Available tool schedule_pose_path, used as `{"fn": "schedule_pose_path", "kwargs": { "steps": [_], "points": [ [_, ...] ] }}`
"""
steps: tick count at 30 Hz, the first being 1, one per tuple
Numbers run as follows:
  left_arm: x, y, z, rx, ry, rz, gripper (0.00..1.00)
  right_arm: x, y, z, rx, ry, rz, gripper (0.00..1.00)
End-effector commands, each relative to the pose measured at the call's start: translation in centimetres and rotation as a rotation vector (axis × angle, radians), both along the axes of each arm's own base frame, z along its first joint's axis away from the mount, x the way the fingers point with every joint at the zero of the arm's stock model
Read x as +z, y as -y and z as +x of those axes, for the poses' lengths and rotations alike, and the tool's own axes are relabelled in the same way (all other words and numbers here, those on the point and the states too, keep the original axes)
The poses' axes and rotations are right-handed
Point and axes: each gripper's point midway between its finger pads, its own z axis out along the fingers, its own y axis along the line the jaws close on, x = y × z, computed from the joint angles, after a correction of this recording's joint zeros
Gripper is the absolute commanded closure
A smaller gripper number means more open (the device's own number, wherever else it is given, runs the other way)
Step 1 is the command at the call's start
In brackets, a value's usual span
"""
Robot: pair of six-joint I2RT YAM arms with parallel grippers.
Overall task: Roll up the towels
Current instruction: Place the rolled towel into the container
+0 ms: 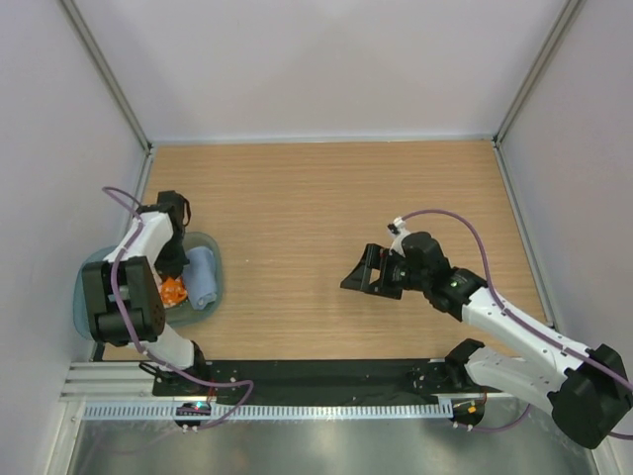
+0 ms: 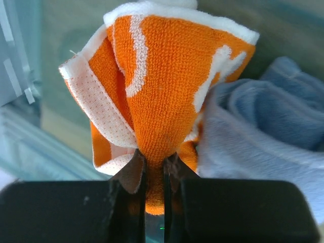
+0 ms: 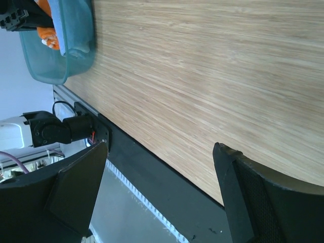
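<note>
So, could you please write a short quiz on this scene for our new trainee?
1. Fill in: the pale blue towel lies in the translucent ____.
2. The left gripper is shut on: A the pale blue towel; B the orange and white towel; C nothing.
3. True or false: the right gripper holds a towel.
Key: 1 tray; 2 B; 3 false, it hangs open over the table.

A light wood-grain table [image 1: 326, 218] sits enclosed by plain pale walls [image 1: 316, 59] with grey metal posts [image 1: 106, 74] at the back corners, a black strip [image 1: 326, 376] and shiny metal sheet [image 1: 326, 450] along its near edge, evenly lit.
</note>
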Motion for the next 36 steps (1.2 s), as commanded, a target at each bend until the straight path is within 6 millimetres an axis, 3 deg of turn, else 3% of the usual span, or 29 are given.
{"fn": "schedule_pose_path", "kwargs": {
  "steps": [1,3,5,7,12,16,21,29,31,32,36],
  "points": [
    [-0.2,2.3,4.2,-0.072,0.133,-0.168,1.00,1.1,0.6,0.5,0.000,0.050,-0.007,0.07],
    [-1.4,4.0,5.0,-0.098,0.165,-0.268,0.99,1.2,0.8,0.7,-0.002,0.049,-0.026,0.07],
    [-1.3,5.1,5.7,-0.102,0.210,-0.326,1.00,1.1,0.9,0.9,-0.007,0.048,-0.038,0.07],
    [-0.7,5.7,6.8,-0.085,0.281,-0.378,1.00,1.0,1.0,1.1,-0.009,0.050,-0.048,0.07],
    [-1.4,6.9,7.1,-0.036,0.366,-0.505,1.00,0.6,1.1,1.9,-0.022,0.048,-0.086,0.07],
    [-1.7,4.5,5.9,0.042,0.348,-0.497,1.00,0.4,1.0,2.0,-0.025,0.045,-0.088,0.07],
    [-0.9,3.2,4.4,0.094,0.339,-0.475,1.00,0.2,0.9,2.2,-0.030,0.037,-0.091,0.07],
    [1.4,4.2,2.6,0.012,0.347,-0.417,0.99,-0.3,0.6,2.5,-0.026,0.016,-0.095,0.07],
    [2.7,4.5,2.6,-0.011,0.357,-0.387,0.93,-0.3,0.5,2.5,-0.025,0.009,-0.094,0.07],
    [3.6,4.3,2.5,-0.020,0.353,-0.376,0.83,-0.3,0.3,2.6,-0.023,0.005,-0.093,0.07],
    [4.5,3.5,2.3,-0.031,0.346,-0.327,0.64,-0.5,0.0,3.0,-0.020,-0.003,-0.096,0.06]
  ]
}}
